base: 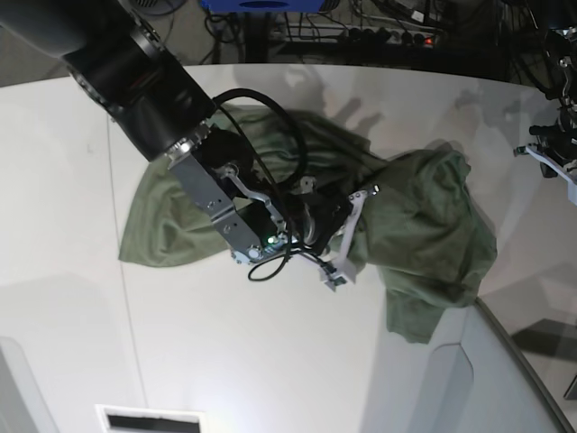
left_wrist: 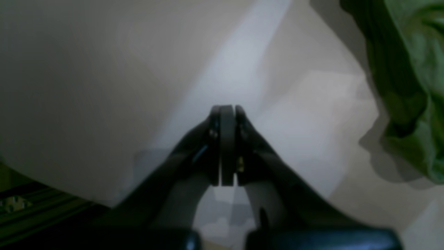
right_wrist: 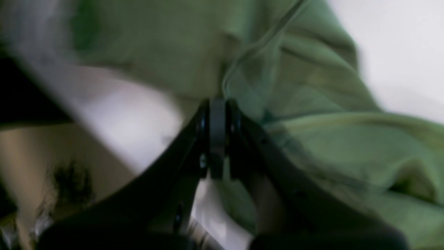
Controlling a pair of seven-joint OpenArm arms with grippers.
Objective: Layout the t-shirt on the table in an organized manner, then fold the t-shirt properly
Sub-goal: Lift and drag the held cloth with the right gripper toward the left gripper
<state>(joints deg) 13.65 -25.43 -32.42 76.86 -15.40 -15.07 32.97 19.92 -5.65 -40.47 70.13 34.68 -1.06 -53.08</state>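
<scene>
- The t-shirt (base: 270,203) lies crumpled mid-table (base: 270,361).
- The right gripper (right_wrist: 218,104), jaws pressed together, sits over the shirt's middle; whether cloth is pinched is unclear.
- The left gripper (left_wrist: 227,111), clamped on nothing, hovers over bare table at the far right, apart from the shirt.

White table (base: 270,361) w/ curved edge, faint seam lines, crumpled olive-green t-shirt (base: 424,225) lying across its middle

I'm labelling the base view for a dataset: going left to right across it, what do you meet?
Bare table → t-shirt, crumpled → right gripper at its middle → left gripper at the right edge.
</scene>
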